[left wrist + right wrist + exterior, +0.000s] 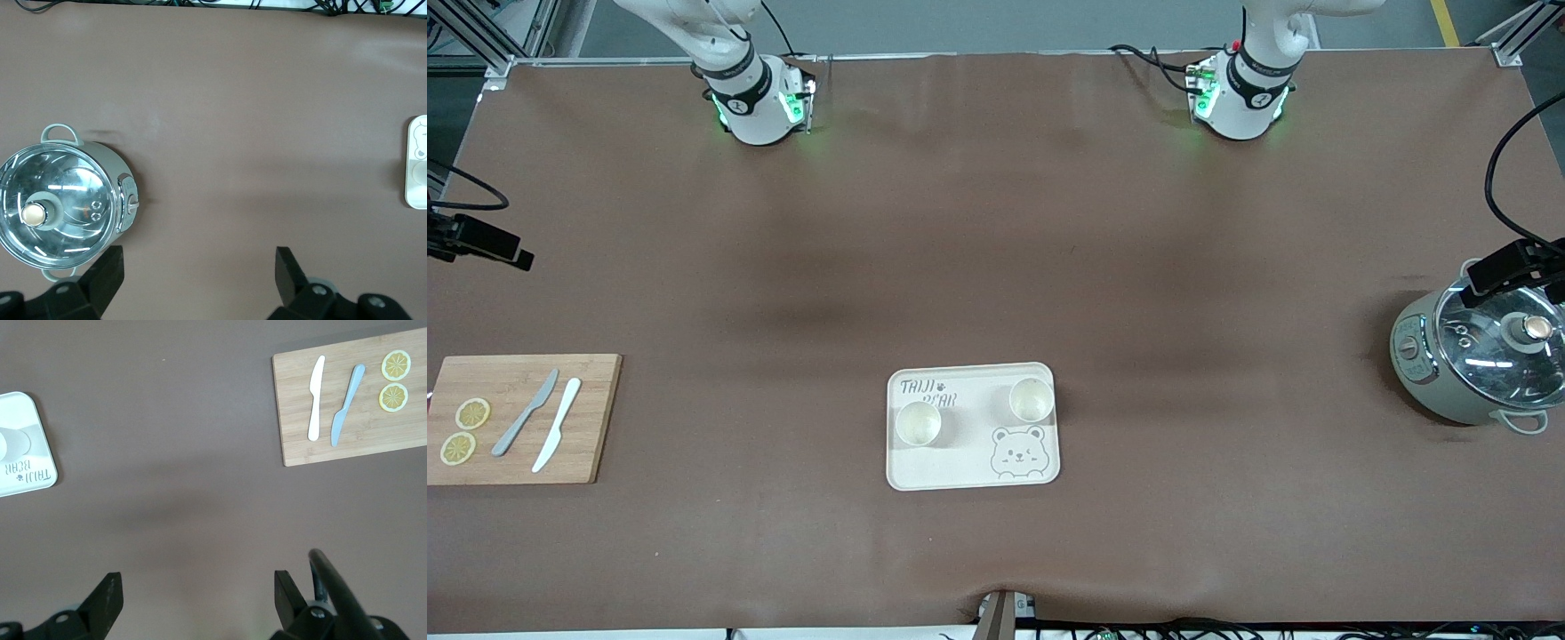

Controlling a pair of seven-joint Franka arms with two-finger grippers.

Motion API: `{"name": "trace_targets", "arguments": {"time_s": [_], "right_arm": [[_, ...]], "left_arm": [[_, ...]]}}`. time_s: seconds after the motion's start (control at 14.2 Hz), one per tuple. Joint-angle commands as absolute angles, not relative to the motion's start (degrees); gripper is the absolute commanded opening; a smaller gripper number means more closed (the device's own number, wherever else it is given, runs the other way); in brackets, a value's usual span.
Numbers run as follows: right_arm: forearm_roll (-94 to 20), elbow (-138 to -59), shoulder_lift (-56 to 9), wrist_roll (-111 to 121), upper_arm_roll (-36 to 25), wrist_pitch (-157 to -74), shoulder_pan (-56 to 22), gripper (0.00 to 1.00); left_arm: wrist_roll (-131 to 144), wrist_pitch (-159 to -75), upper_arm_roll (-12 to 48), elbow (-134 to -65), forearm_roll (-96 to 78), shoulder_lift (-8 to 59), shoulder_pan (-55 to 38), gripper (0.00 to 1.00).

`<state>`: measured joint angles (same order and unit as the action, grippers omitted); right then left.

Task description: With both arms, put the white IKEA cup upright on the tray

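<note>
Two white cups stand upright on the cream tray, which lies near the front-camera edge of the table, about midway between its ends. One cup sits toward the right arm's end, just below the "TAIJI BEAR" print; the other cup sits toward the left arm's end, close to the tray's rim and above the grey bear face. The cups are apart from each other, with bare tray between them.

Wide brown table surface lies open between the tray and the arm bases, and more of it on either side of the tray. At the right arm's end a wooden cutting board carries a grey knife, a white knife and two lemon slices. At the left arm's end a grey-green pot with a glass lid stands close to the table's edge.

Both arms wait, raised above the table. The left gripper hangs over bare table beside the pot, its fingers spread wide and holding nothing. The right gripper hangs over bare table between the tray and the cutting board, fingers likewise wide apart and empty. The table top is a smooth brown surface, straight at the near edge, where cables run.
</note>
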<state>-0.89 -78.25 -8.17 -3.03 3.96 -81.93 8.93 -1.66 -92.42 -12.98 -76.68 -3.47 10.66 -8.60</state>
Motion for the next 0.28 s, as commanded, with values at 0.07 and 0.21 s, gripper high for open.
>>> {"name": "trace_targets", "arguments": {"time_s": [0.07, 0.21], "right_arm": [[-0.70, -78.40, -7.29, -2.72, 3.96, -81.74, 8.00, 1.00], [-0.70, -78.40, -7.29, -2.72, 3.96, -81.74, 7.74, 1.00]], "left_arm": [[-2.11, -90.53, -13.01, -75.23, -3.78, 11.07, -8.61, 1.00], [-2.20, -90.26, -12.92, -75.15, -3.78, 11.08, -8.53, 1.00]]}}
